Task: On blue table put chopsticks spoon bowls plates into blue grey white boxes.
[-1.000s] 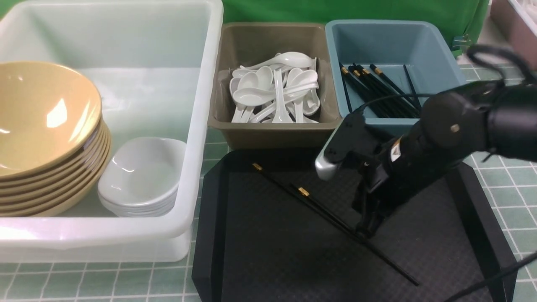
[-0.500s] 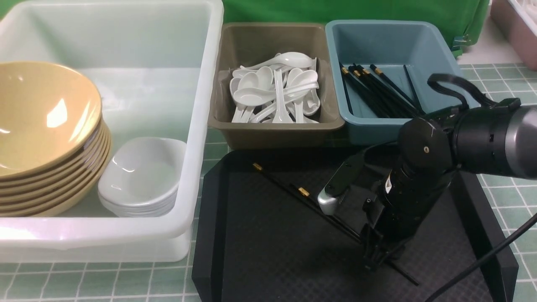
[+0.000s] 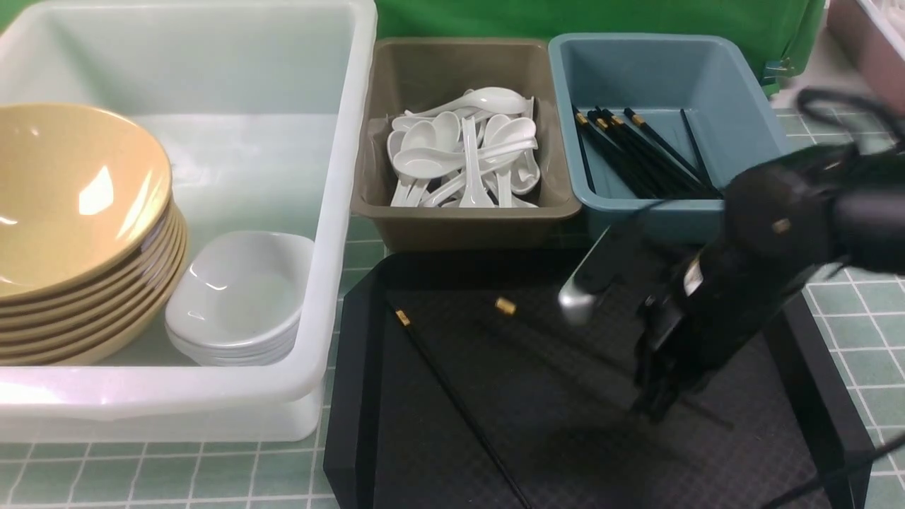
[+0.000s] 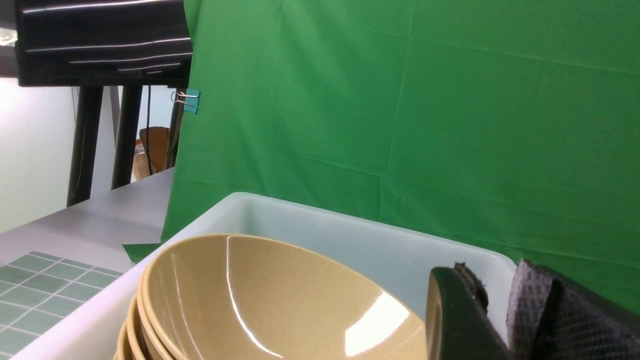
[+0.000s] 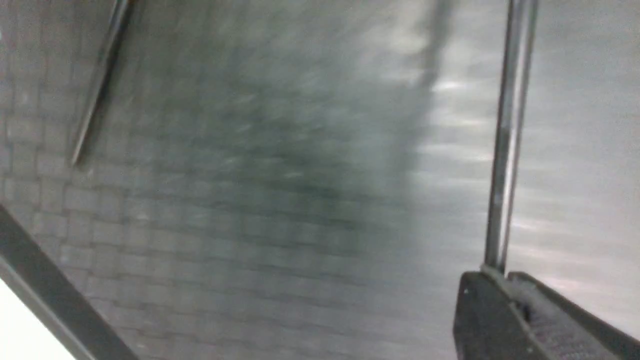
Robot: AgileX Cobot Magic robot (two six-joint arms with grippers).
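White box (image 3: pixel 346 177) left of black tray (image 3: pixel 353 396), holding tan bowls (image 3: pixel 63 184) and white dishes (image 3: pixel 240 290). Grey box (image 3: pixel 459 226) behind tray, full of spoons (image 3: pixel 463 155). Blue box (image 3: pixel 664 71) behind tray's right side, boxed chopsticks (image 3: pixel 636 155) inside. Right gripper (image 3: pixel 654 410) low over tray's right part, jaws pinching held chopstick (image 5: pixel 502 150), blurred. Left gripper (image 4: pixel 492 267) off tray, over white box; jaw state unclear. Loose chopstick (image 3: pixel 452 397) flat on tray's left half.
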